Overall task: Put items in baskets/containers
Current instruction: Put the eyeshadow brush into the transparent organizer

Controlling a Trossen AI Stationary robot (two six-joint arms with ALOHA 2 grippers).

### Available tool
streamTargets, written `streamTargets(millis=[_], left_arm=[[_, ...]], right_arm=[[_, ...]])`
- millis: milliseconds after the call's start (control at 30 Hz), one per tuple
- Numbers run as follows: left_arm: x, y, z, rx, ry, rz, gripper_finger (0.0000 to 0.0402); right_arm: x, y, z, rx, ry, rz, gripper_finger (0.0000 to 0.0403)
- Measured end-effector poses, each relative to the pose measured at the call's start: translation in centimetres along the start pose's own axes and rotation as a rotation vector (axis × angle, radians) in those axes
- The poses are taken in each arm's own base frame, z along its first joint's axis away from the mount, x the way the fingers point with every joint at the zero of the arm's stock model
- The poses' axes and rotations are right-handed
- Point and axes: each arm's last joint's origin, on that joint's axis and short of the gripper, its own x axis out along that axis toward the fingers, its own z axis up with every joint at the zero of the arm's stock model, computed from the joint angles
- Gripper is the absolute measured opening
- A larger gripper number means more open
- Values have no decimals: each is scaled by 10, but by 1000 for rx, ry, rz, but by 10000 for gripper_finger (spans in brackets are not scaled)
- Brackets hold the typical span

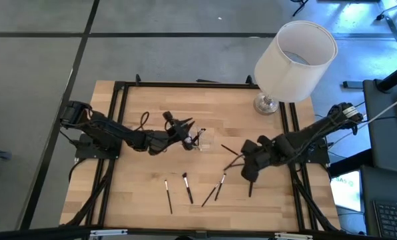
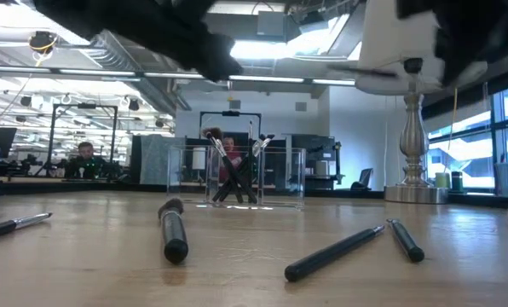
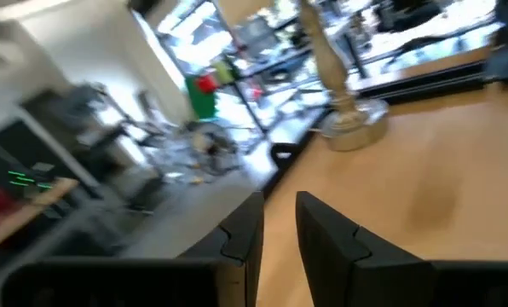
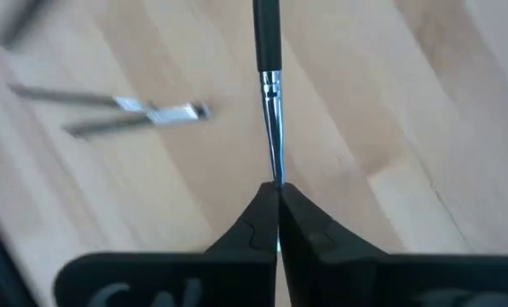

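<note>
A clear container (image 1: 203,139) stands mid-table with several brushes leaning crossed inside it (image 2: 235,175). My left gripper (image 1: 187,131) hovers open just left of it; nothing lies between its fingers (image 3: 279,226). To the right, my right gripper (image 1: 242,160) is shut on one thin dark brush (image 4: 268,51), raised above the table. Several more brushes lie flat on the wood nearer the front edge (image 1: 187,188) (image 1: 220,187) (image 2: 173,230). My right gripper pinches the brush's thin, pale end (image 4: 277,175) between its two fingertips. The fingers slant down from above and stand crosswise to the brush. It sticks out roughly level from them, dark handle (image 4: 267,34) farthest away, and looks lifted clear of the wood.
A white-shaded lamp (image 1: 295,60) stands on its metal base (image 1: 268,104) at the table's far right corner. A black frame (image 1: 122,100) runs around the tabletop. Bare wood lies between the container and the loose brushes (image 1: 167,195).
</note>
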Motion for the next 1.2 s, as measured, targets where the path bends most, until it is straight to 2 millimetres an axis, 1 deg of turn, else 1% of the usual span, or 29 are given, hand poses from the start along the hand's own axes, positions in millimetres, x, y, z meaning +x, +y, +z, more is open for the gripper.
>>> streamTargets(millis=[67,133,233,333,367,467,633,767,867,967,1133,1200], left_arm=[[-8,3,6,57,8,57,66],[-15,7,11,118,29,118,66],[-20,11,13,194,78,198,66],[-22,11,11,254,125,249,66],[-22,11,11,265,136,260,66],[-21,12,7,278,164,280,66],[-20,12,4,269,178,290,66],[-20,11,4,268,175,284,66],[-20,11,4,267,174,281,66],[-20,11,4,268,174,281,66],[-20,11,4,267,173,279,66],[-20,11,4,268,173,279,66]], right_arm=[[-9,-4,19,55,-20,33,4],[-11,-14,36,138,-19,52,4],[-7,-29,59,259,14,147,4],[3,-42,74,321,145,278,8],[9,-44,78,338,199,312,9],[27,-49,89,385,320,411,9],[58,-46,107,423,453,579,10],[73,-45,115,452,563,636,11],[80,-46,120,489,637,631,11],[83,-51,126,531,675,600,11],[83,-61,141,548,640,572,11],[83,-67,143,554,634,567,11]])
